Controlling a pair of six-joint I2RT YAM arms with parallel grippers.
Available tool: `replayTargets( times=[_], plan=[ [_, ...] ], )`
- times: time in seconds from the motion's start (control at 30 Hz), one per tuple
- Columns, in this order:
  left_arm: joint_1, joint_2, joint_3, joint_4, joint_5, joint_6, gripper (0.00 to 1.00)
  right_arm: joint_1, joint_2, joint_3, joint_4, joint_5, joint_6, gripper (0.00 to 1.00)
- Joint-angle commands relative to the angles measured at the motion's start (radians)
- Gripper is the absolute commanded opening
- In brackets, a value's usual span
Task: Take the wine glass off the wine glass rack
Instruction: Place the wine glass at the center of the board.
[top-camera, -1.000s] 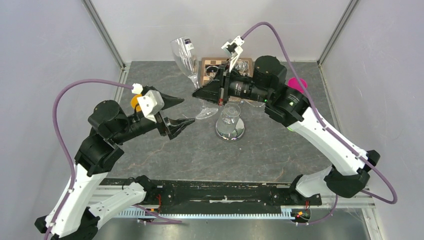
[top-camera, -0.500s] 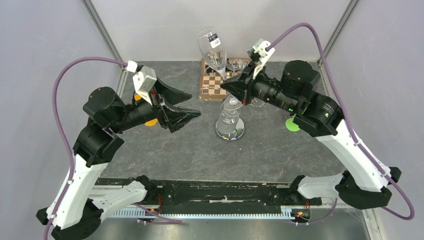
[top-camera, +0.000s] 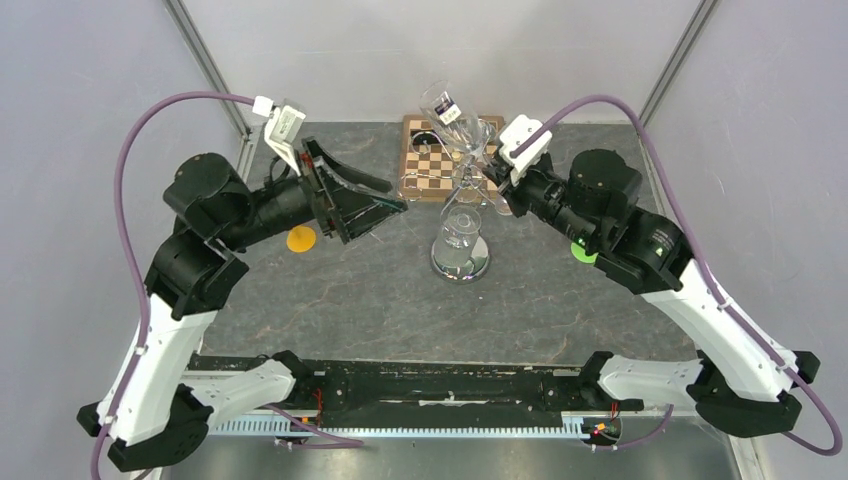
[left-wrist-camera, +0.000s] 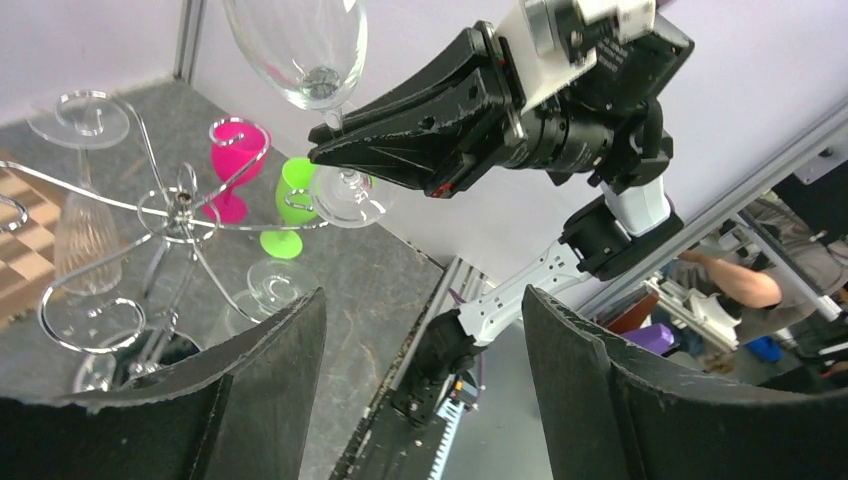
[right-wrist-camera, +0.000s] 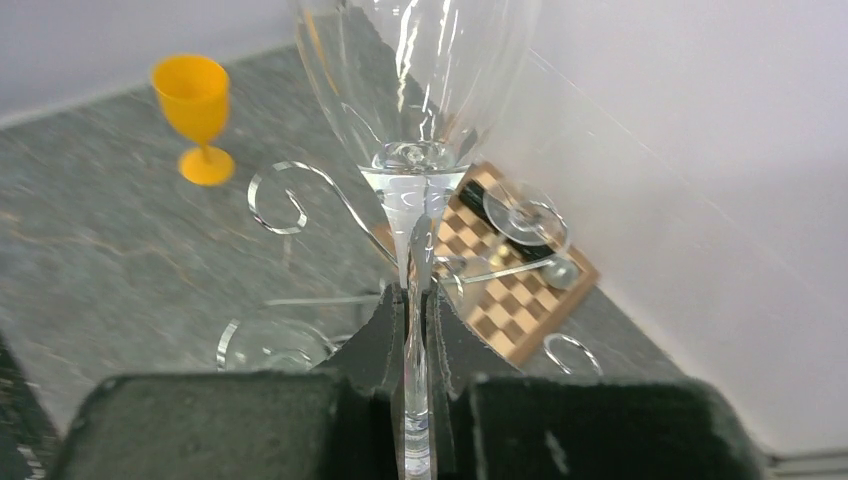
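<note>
Right wrist view is showing us the right gripper (right-wrist-camera: 412, 335) with its fingers closing tightly on the thin stem of the wine glass (right-wrist-camera: 414, 90), which is standing upright in the air, bowl upward. From the left wrist, we are seeing the glass's foot hanging just beside the curled arms of the wine glass rack (left-wrist-camera: 180, 205), at about their height; we cannot tell whether it is touching a wire. We are judging the main step as nearly done: the glass is looking unhooked and lifted, and what is remaining is carrying it clear and setting it down. The left gripper (top-camera: 392, 198) is hovering nearby with its fingers spread wide, holding nothing. A second glass (left-wrist-camera: 85, 220) is hanging upside down on the rack.

We are looking at a grey, stone-patterned bench (top-camera: 350, 300) carrying the rack's mirrored base, a wooden chessboard (top-camera: 430, 165), an orange goblet (right-wrist-camera: 195, 110), a green goblet (left-wrist-camera: 290, 200) and a pink goblet (left-wrist-camera: 232, 160). Pale walls (top-camera: 80, 120) are enclosing it, and a person (left-wrist-camera: 745, 285) is sitting beyond the bench edge.
</note>
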Motion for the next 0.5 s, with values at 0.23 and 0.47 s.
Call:
replayTargets(
  times=[0.23, 0.47],
  plan=[
    [0.02, 0.083, 0.157, -0.174, -0.125, -0.155, 0.76, 0.002, -0.174, -0.211, 0.22, -0.005, -0.408, 0.0],
    [0.074, 0.103, 0.161, -0.188, -0.069, -0.23, 0.75, 0.002, -0.22, -0.257, 0.23, -0.07, -0.554, 0.0]
  ],
)
